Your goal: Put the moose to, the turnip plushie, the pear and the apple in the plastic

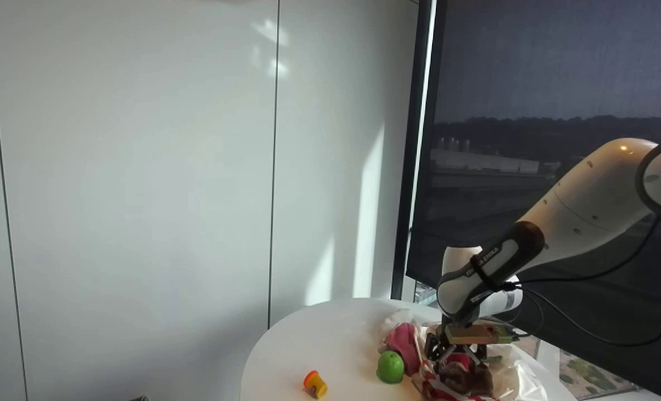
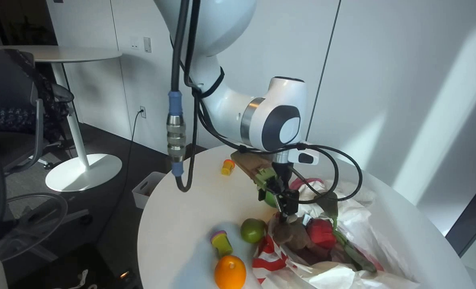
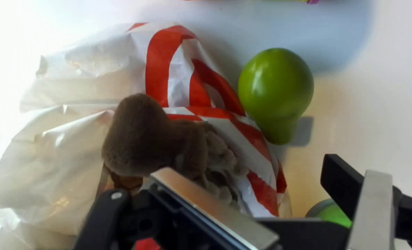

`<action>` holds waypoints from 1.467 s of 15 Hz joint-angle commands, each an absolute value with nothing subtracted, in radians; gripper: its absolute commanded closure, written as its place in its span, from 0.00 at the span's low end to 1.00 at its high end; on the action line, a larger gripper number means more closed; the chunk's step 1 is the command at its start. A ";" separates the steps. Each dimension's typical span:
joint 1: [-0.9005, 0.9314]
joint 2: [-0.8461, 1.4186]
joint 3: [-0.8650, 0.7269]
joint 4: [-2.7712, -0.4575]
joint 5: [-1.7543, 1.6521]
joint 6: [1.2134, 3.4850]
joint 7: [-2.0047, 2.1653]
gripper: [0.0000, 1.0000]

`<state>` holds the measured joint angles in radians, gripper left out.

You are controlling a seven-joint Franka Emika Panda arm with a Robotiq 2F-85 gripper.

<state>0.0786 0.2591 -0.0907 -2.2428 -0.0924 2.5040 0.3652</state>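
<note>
The brown moose toy (image 3: pixel 140 139) lies in the plastic bag (image 3: pixel 67 152) (its side striped red), toward the edge of the table (image 1: pixel 308 334) nearest the window (image 1: pixel 530 78). Above stands the claw (image 3: pixel 291 207), jaws apart. The pear (image 3: pixel 277 88) sits just beside the bag; the green apple (image 1: pixel 390 367) is near.

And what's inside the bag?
At the mouth of the bag I see the moose, something red and something long and green. They and the crumpled bag cover whatever lies deeper, so that can't be seen.
</note>
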 commanded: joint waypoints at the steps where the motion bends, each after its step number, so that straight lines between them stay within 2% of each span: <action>1: 0.088 0.155 -0.040 -2.386 -0.095 2.549 0.319 0.00; 5: 0.092 0.177 -0.001 -2.394 -0.079 2.514 0.306 0.00; 22: 0.037 0.511 0.003 -2.100 0.017 2.474 0.160 0.00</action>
<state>0.0471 0.4717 0.0002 -2.1558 -0.0086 2.5000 0.1866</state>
